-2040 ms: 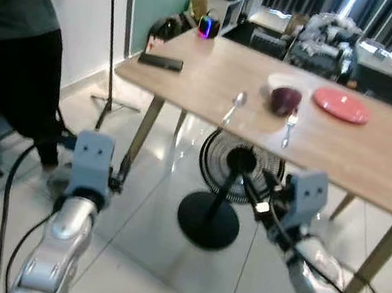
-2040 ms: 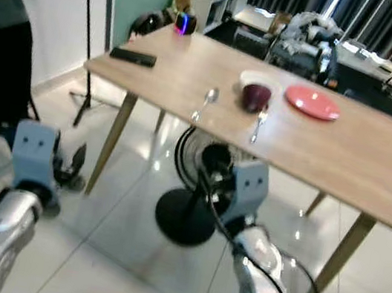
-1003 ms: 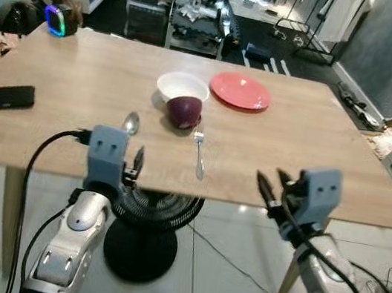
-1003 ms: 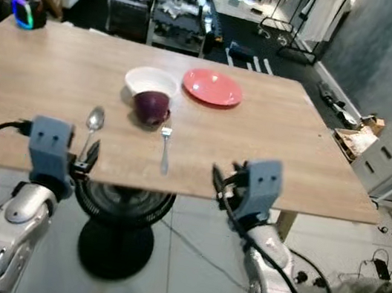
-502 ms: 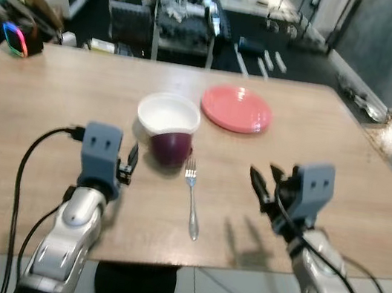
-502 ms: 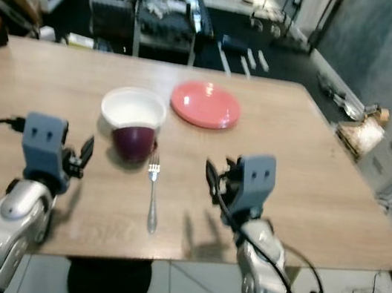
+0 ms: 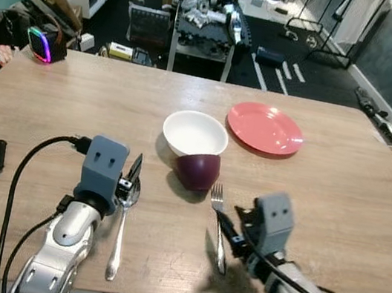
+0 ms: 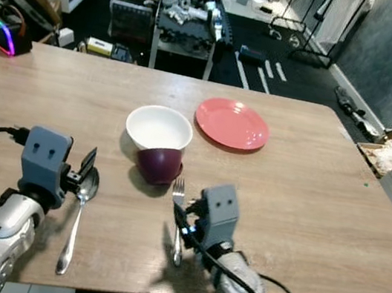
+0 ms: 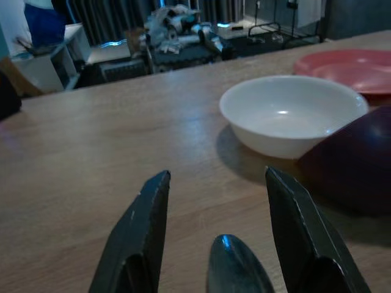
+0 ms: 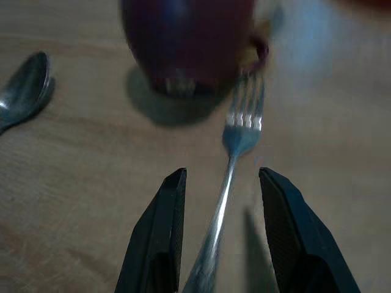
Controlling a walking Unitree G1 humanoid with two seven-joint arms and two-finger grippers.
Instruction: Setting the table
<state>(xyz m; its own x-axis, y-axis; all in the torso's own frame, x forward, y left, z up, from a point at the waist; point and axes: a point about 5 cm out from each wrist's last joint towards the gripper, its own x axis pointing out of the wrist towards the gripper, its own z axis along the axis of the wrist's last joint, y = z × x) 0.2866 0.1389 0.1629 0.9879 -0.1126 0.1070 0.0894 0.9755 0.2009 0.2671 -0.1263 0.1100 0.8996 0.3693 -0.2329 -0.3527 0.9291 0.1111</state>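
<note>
Right gripper (image 10: 215, 232) sits low over the fork (image 10: 235, 155), fingers spread either side of the handle, nothing held. Left gripper (image 9: 215, 235) likewise open, straddling the spoon (image 9: 235, 274) bowl, empty. To do it well: drop straight, centre the thin handle between the pads, close slowly; flat shiny metal on smooth wood table (image 7: 335, 215) probably slips. Ahead: rounded dark purple cup (image 7: 197, 170), glossy white bowl (image 7: 195, 133), flat red plate (image 7: 265, 127).

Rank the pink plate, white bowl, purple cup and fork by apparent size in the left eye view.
1. pink plate
2. white bowl, slightly smaller
3. purple cup and fork: unsure; the fork is longer but thin, nearer the camera, and partly behind the right gripper.
</note>
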